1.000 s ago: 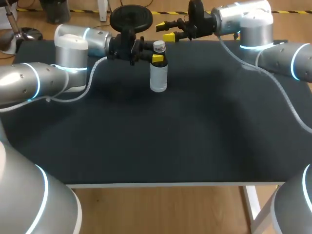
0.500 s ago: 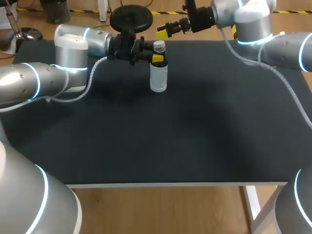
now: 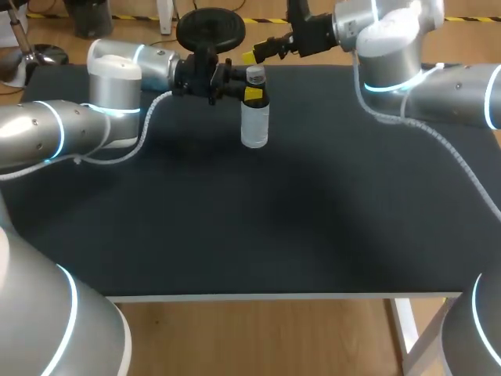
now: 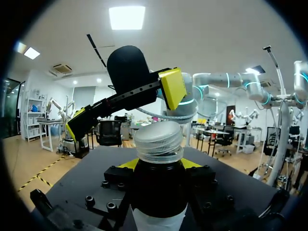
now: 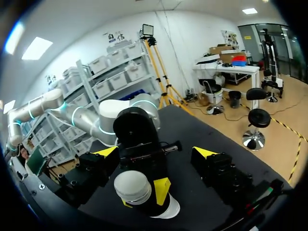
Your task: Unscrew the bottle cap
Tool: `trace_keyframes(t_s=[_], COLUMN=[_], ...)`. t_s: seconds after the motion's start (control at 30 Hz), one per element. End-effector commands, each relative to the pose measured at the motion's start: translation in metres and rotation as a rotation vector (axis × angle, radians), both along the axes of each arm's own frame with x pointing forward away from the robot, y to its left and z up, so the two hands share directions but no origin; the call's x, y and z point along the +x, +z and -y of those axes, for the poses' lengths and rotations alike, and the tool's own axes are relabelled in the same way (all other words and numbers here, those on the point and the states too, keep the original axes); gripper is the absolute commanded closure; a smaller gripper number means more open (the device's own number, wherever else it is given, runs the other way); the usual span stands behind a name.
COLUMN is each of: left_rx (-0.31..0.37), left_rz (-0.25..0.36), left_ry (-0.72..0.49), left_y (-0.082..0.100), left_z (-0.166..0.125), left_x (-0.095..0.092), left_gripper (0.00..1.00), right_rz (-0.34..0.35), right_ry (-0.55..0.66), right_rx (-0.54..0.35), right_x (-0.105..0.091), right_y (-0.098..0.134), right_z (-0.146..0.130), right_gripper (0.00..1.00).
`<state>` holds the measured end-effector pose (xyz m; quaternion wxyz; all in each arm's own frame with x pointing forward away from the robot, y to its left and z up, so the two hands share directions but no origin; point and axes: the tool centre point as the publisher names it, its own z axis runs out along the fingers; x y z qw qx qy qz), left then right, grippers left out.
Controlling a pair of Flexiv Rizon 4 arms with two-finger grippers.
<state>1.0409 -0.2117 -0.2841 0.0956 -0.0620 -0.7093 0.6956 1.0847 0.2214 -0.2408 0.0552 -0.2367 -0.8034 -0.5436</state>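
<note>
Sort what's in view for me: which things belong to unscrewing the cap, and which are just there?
For the job: bottle; its cap; left gripper, shut on the bottle's neck; right gripper, open, close by the cap.
Just there: black table; grey cables along the arms.

Light comes from overhead: a ceiling panel [image 4: 127,17] burns out to plain white in the left wrist view. The black tabletop [image 3: 313,219] stays dull, with faint, soft-edged shadows near its far edge beside the bottle [image 3: 254,117]. The silver left arm [image 3: 47,133] and right arm [image 3: 438,78] carry pale highlights. The cap [image 4: 158,139] glints. In both wrist views straight lines bow toward the dark rim.
</note>
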Motion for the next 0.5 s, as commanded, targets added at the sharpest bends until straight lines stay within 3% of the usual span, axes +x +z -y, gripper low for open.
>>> trace_keyframes(t_s=[0.03, 0.5], left_rx=[-0.002, -0.002], left_rz=[-0.001, -0.001], left_ry=[-0.005, -0.005], left_y=[-0.001, -0.001], left_z=[0.0009, 0.0009], left_x=[0.0022, 0.0022], left_gripper=[1.0, 1.0], right_rz=[0.189, 0.165], right_ry=[-0.547, -0.539], right_rx=[-0.271, -0.269], right_x=[-0.0096, -0.0167], right_y=[-0.0039, -0.0108], right_z=[0.0066, 0.0122], right_gripper=[0.0, 0.0])
